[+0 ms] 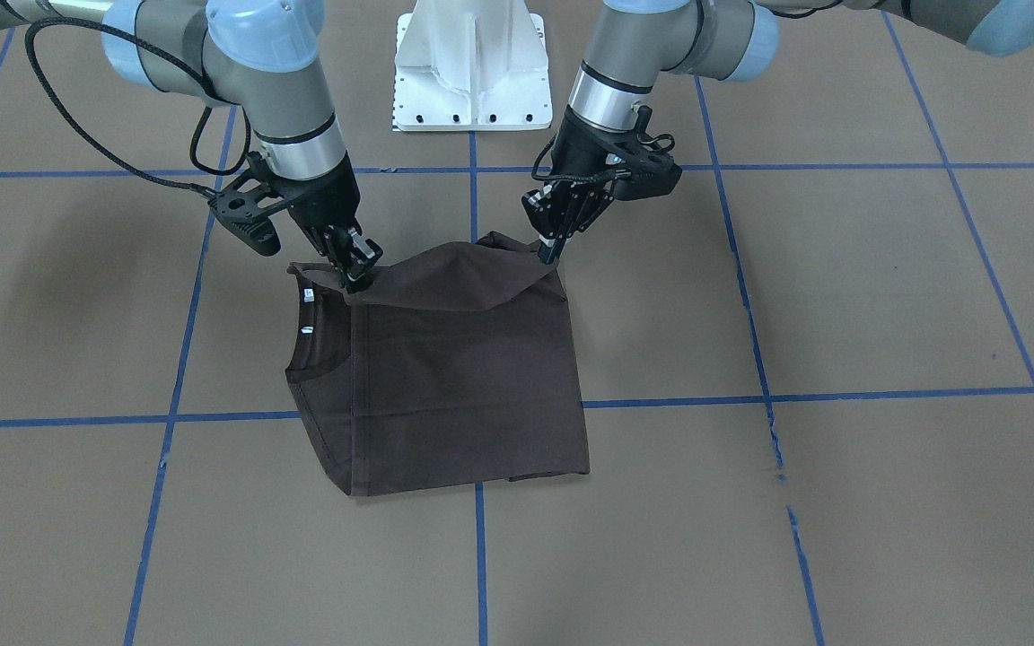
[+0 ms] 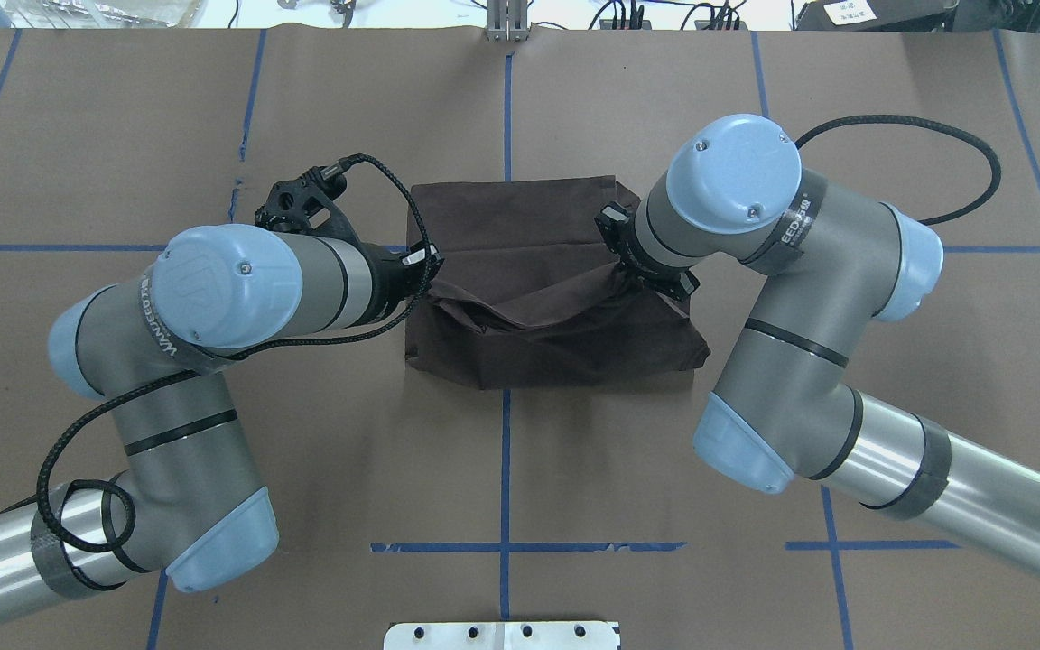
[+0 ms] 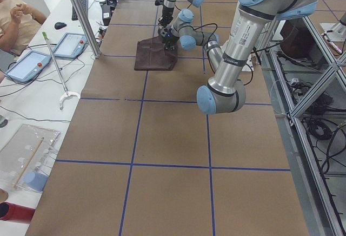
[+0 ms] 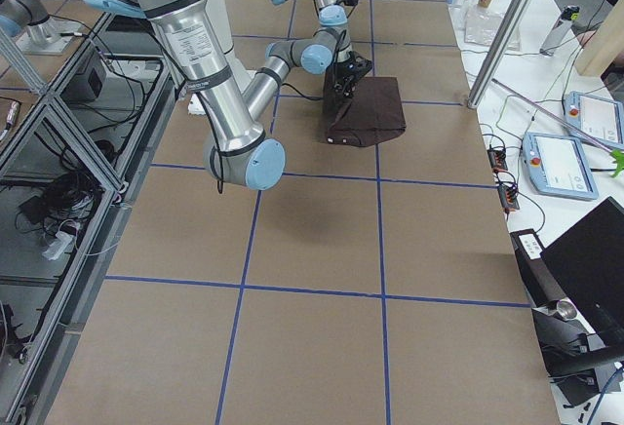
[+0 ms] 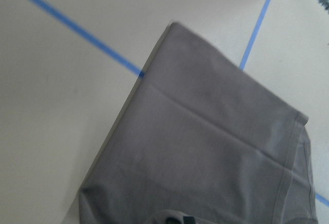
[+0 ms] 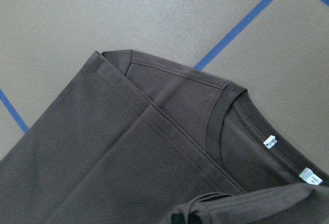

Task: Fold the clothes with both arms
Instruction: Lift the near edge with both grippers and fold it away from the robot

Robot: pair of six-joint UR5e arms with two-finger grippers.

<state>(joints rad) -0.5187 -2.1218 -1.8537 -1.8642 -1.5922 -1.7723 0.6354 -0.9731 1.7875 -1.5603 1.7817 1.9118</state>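
Front-facing view: a folded dark brown shirt [image 1: 463, 386] lies mid-table [image 1: 840, 296], its collar [image 1: 315, 370] and two white labels [image 1: 309, 294] toward the right arm. The right gripper [image 1: 357, 274] and left gripper [image 1: 551, 251] each pinch its raised robot-side edge, which sags between them.

Six cameras cover one worktop [image 2: 213, 108]. One faces the robot from across it, looking steeply down, the white pedestal [image 1: 472, 72] at top centre; one looks down from behind. Two stand far off at either end, the T-shirt [image 3: 155, 54] small in each upper centre. Two wrist cameras hang close over that same cloth, blue tape lines [image 5: 67, 23] crossing the frames' corners.
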